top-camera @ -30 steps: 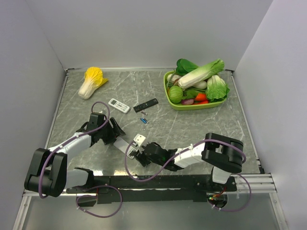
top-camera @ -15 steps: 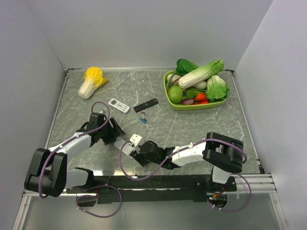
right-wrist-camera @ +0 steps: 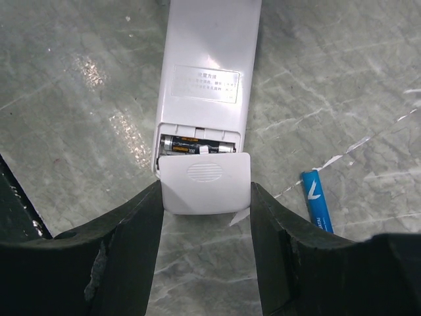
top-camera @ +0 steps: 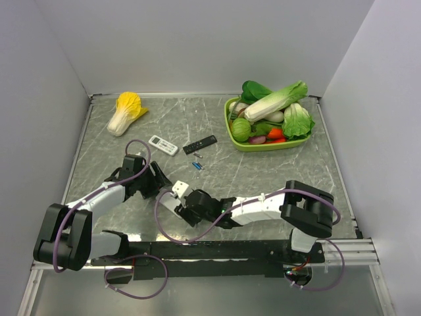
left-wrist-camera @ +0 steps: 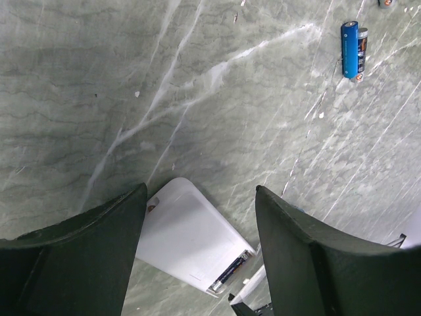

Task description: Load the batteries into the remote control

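Pinching battery cover (right-wrist-camera: 206, 179) on remote control (right-wrist-camera: 210, 52), right end effector (right-wrist-camera: 206, 189), left end effector (left-wrist-camera: 200, 189) spread over it

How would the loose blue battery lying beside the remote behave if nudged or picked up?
The battery is a smooth cylinder lying on its side on the polished table, so a nudge would probably send it rolling. It looks rigid and small, likely light. Its glossy, narrow body may slip unless pinched squarely across the middle.
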